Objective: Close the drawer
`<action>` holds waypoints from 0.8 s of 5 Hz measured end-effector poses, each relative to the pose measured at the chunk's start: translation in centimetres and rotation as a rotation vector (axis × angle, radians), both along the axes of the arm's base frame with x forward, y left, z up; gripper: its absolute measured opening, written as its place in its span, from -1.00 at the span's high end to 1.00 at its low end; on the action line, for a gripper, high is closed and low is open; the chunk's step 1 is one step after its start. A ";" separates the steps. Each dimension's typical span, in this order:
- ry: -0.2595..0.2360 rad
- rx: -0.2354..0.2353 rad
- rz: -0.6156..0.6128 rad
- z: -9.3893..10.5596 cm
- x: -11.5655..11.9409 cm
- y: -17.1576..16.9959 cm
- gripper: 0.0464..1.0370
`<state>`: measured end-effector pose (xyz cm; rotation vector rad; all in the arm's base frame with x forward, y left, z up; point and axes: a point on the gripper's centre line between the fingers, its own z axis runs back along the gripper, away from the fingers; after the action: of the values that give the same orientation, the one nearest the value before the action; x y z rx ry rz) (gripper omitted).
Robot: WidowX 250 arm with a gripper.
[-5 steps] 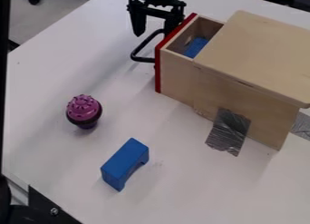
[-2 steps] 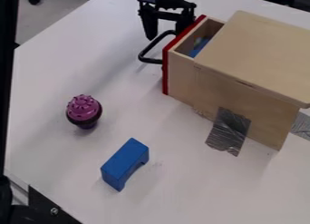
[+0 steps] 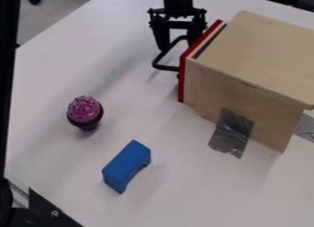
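The red-fronted drawer (image 3: 182,81) is seated almost fully in the smooth, pale wooden box (image 3: 260,51), a narrow slot left open on top. By its bent, rod-like handle (image 3: 165,67), the black gripper's (image 3: 178,44) fingers are spread wide. Crinkled grey tape (image 3: 231,133) is stuck to the box.

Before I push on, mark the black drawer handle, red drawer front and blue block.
Black drawer handle (image 3: 165,67): camera view, lower bar.
Red drawer front (image 3: 182,81): camera view, near side edge.
Blue block (image 3: 127,160): camera view, top face.
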<state>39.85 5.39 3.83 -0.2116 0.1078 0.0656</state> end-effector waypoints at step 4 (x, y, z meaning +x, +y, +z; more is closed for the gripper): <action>0.008 -0.082 0.019 -0.2 -0.3 -1.0 -0.92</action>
<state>39.52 4.38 3.60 -0.2947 0.1163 0.0806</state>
